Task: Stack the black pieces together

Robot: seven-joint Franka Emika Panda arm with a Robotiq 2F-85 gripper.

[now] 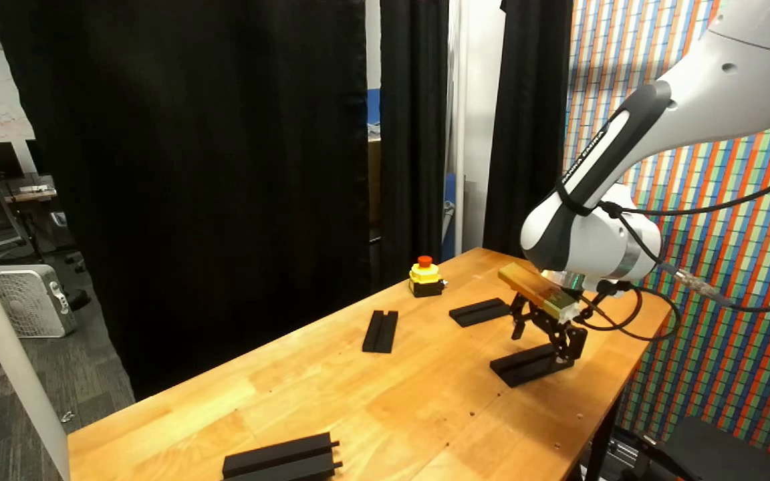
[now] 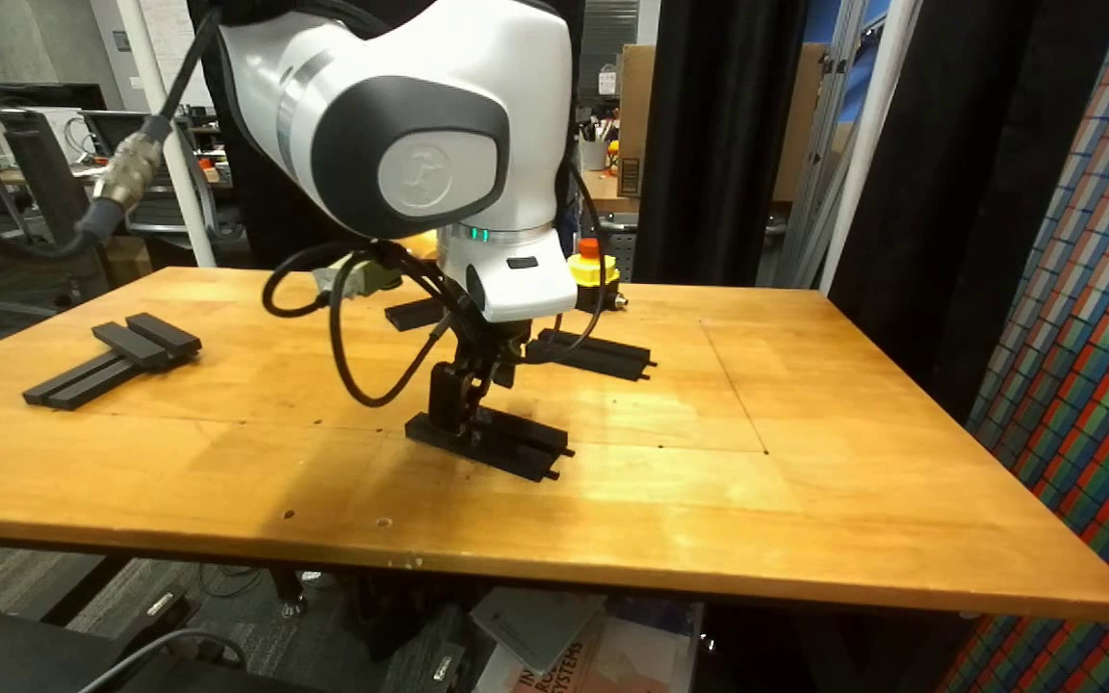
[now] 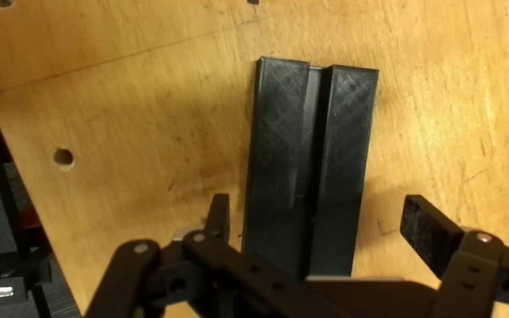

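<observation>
Several flat black grooved pieces lie on the table. One black piece (image 1: 522, 367) is below my gripper (image 1: 547, 334); it also shows in an exterior view (image 2: 506, 445) with small pegs at one end. In the wrist view this piece (image 3: 307, 154) lies between the two fingers of the gripper (image 3: 316, 216), which are open, one on each side and apart from it. Its near end is hidden behind the gripper. Other single pieces (image 1: 380, 331) (image 1: 478, 312) lie flat farther back. At the far left, one piece (image 2: 150, 339) overlaps the end of another (image 2: 78, 382).
A yellow emergency-stop button with a red top (image 1: 425, 275) stands near the table's back edge. Cables (image 2: 343, 356) hang from the wrist close to the gripper. The table's front edge (image 2: 554, 577) runs near the piece. Black curtains (image 1: 191, 167) hang behind the table.
</observation>
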